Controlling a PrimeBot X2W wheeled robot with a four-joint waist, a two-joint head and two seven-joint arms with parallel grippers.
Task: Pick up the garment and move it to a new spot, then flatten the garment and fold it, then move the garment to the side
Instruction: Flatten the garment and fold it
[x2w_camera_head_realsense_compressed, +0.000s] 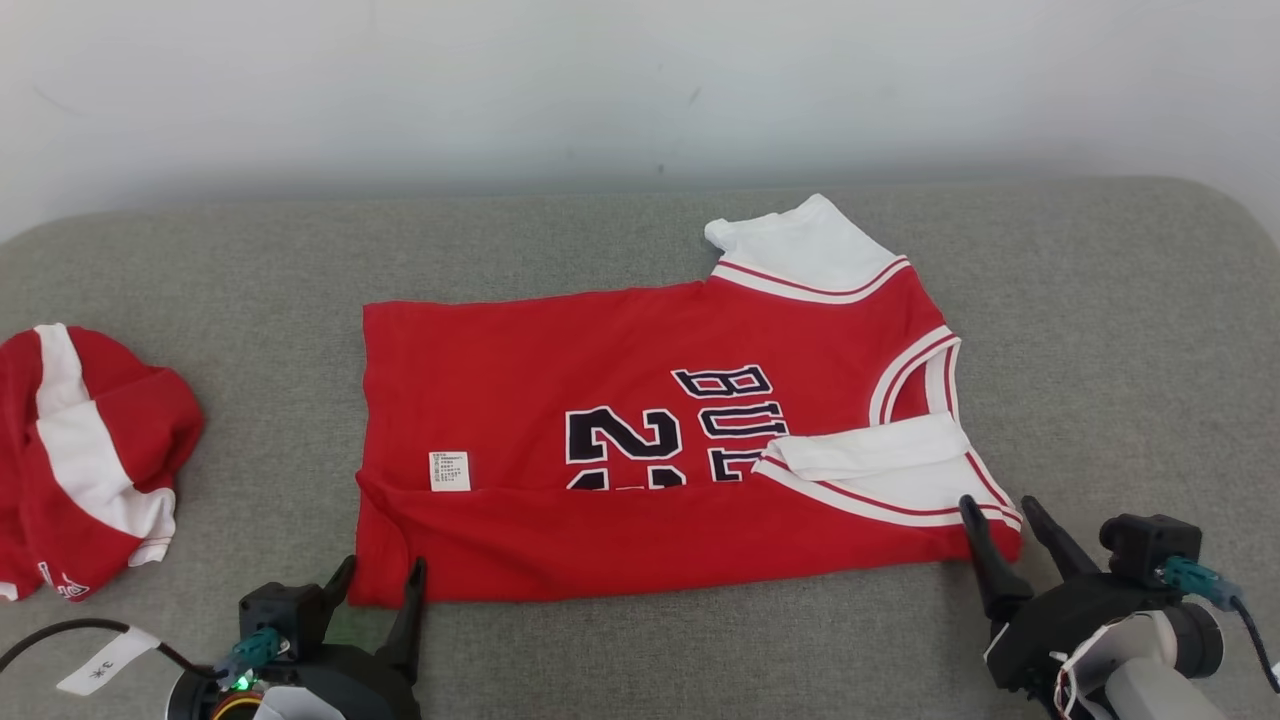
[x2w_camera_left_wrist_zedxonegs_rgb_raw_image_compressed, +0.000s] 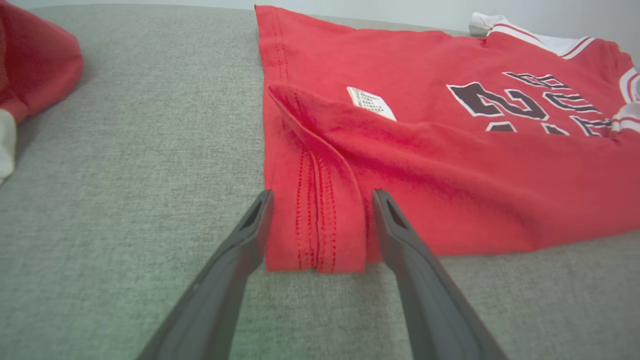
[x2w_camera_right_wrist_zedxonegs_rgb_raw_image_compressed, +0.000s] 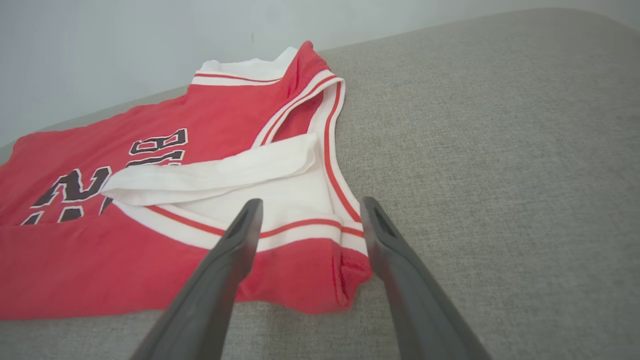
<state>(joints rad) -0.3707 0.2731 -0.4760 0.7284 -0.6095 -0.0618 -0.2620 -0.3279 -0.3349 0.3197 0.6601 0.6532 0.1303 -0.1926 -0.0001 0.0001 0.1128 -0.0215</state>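
Jersey (x2w_camera_head_realsense_compressed: 520, 350), red with white trim and dark lettering, lies flat on the grey cushion (x2w_camera_head_realsense_compressed: 1100, 330) with its near edge folded over, reaching from one pair of jaws to the other. The left gripper (x2w_camera_left_wrist_zedxonegs_rgb_raw_image_compressed: 322, 194) stands wide open, its fingers straddling the folded hem corner without pinching it. The right gripper (x2w_camera_right_wrist_zedxonegs_rgb_raw_image_compressed: 311, 201) is equally spread, the white-banded sleeve corner lying between its fingertips. A white care label (x2w_camera_left_wrist_zedxonegs_rgb_raw_image_compressed: 371, 102) sits ahead of the left jaws. A second red-and-white garment (x2w_camera_head_realsense_compressed: 90, 450) lies bunched well to their left.

Two garments: flat jersey (x2w_camera_head_realsense_compressed: 560, 350), crumpled heap (x2w_camera_head_realsense_compressed: 90, 450); two pincers: left pincer (x2w_camera_head_realsense_compressed: 382, 565), right pincer (x2w_camera_head_realsense_compressed: 997, 503); one care label (x2w_camera_head_realsense_compressed: 449, 471).
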